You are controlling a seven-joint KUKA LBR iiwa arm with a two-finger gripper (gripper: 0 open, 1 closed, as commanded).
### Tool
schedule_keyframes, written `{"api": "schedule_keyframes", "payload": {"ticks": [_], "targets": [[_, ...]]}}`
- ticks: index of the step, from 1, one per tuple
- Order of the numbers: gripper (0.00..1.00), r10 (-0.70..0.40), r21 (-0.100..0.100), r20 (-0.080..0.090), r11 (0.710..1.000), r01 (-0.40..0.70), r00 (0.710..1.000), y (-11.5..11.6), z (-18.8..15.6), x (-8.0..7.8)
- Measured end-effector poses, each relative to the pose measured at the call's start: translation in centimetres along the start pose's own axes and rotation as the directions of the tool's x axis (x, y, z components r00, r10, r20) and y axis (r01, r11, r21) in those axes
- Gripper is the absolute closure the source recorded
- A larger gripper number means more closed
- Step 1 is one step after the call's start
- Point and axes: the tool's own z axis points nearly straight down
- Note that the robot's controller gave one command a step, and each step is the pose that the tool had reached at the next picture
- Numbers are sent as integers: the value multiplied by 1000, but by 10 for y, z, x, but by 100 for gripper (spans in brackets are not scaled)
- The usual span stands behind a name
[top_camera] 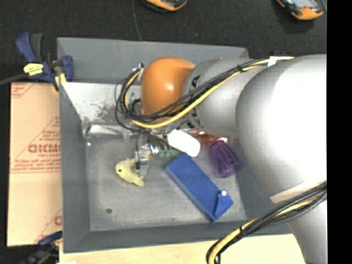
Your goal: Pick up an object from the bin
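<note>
The arm (pixel 275 125), bulking over the right of the view and closest to the lens, reached left and down into the bin (pixel 110 205). Its orange cover (pixel 165 84) sat above the far middle of the floor.

Furthest left of the loose things lay a small pale-yellow piece (pixel 130 173), lumpy and irregular (what kind of thing it was could not be made out), alone on bare floor left of the middle. The gripper (pixel 141 161) stood at its right end, touching it or just short of it. Whether it was spread or closed could not be told, and nothing showed as gripped.

By my reading, the yellow piece was the task's thing. It had free floor on its left and near sides, so the tool could come down without nudging a neighbour.

Just right of the gripper a white oblong (pixel 184 143) lay under the wrist. Next came a flat blue block (pixel 198 187), set slantwise toward the near right with a raised end there. Furthest right was a clear purple piece (pixel 223 158), partly under the arm. These three lay close together, which probably made them the harder pick. The job looked to be at the grasp, with the lift not yet done.
</note>
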Motion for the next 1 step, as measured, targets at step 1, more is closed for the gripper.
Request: {"api": "schedule_keyframes", "payload": {"ticks": [1], "targets": [[0,93,-6,14,996,-93,996,-44,6,4]]}}
